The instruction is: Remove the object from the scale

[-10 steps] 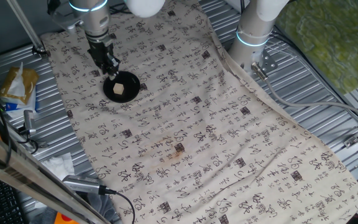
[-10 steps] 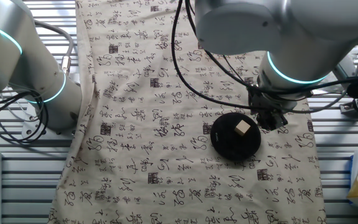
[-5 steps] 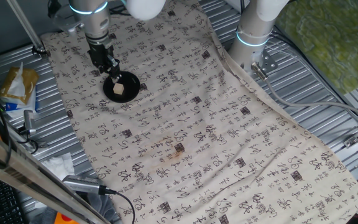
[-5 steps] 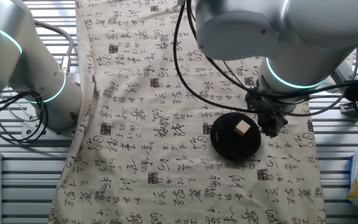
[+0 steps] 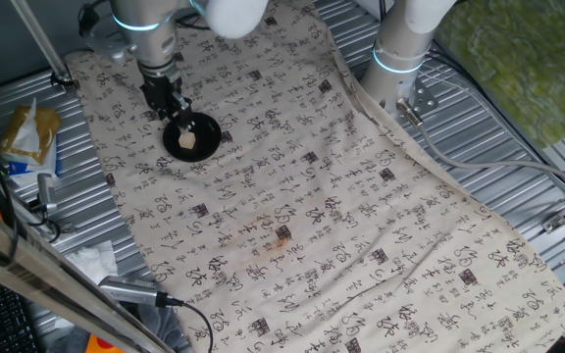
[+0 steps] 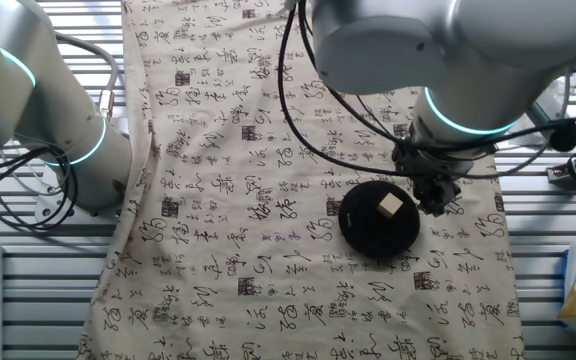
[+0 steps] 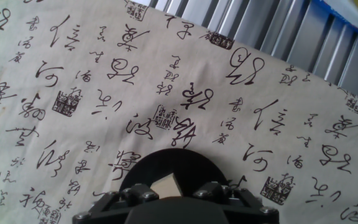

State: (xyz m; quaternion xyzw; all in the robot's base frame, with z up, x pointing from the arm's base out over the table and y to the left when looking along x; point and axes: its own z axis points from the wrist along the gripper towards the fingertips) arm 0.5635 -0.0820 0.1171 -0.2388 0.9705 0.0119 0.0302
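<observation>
The scale (image 5: 205,128) is a round black disc on the printed cloth, left of centre in one fixed view. The object (image 5: 191,141), a small tan block, sits on its top. Both also show in the other fixed view, scale (image 6: 366,230) and block (image 6: 390,205). My gripper (image 5: 172,106) hangs close over the disc's edge, just beside the block (image 6: 435,203). In the hand view the disc (image 7: 166,162) and block (image 7: 167,185) lie right below the gripper body (image 7: 179,208), between its spread finger bases. The gripper looks open and holds nothing.
The cloth (image 5: 302,196) with black characters covers the table; a brownish stain (image 5: 281,235) lies mid-cloth. A second arm's base (image 5: 400,59) stands at the far side. Ribbed metal (image 5: 498,147) shows around the cloth. A yellow packet (image 5: 23,132) and cables lie at the left.
The gripper and wrist have shifted only slightly beside the disc. The block and the disc have not moved.
</observation>
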